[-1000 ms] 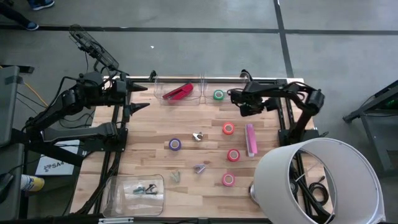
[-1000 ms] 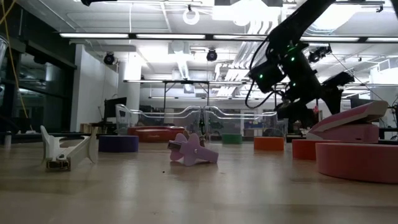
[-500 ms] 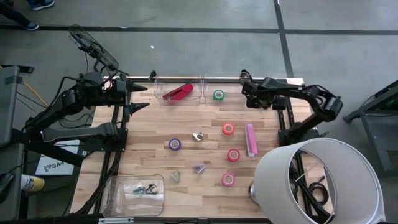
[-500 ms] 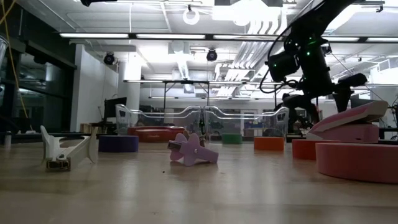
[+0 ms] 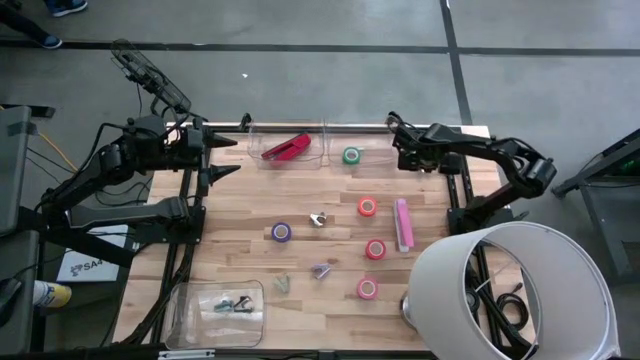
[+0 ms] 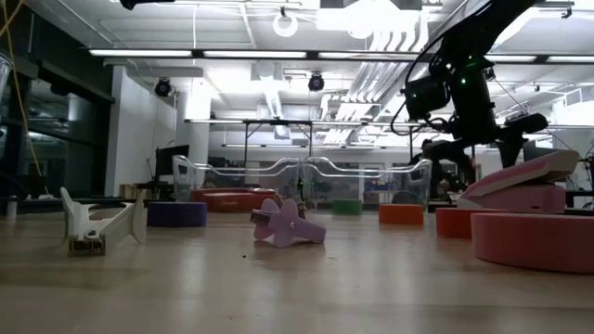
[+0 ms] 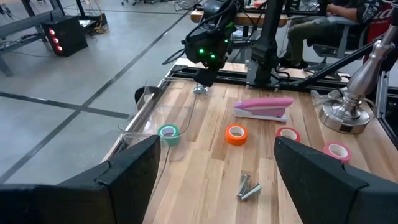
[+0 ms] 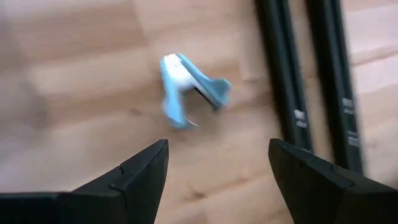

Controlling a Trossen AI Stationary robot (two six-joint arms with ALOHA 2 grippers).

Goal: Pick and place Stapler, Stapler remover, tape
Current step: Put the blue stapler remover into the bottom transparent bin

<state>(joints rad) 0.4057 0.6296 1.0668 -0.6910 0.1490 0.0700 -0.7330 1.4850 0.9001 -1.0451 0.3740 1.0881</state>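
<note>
One blue stapler remover (image 8: 189,87) is sitting under our right gripper (image 5: 403,152), fingers spread, which we judge must descend to pinch it, while our left gripper (image 5: 222,156) is waiting spread at the table's left edge.

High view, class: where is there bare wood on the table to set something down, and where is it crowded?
Bare wood lies left of the purple tape, below the red stapler. The table's right half is crowded: green tape, pink stapler and red-pink rolls. The right gripper hangs open at the far right corner.
</note>
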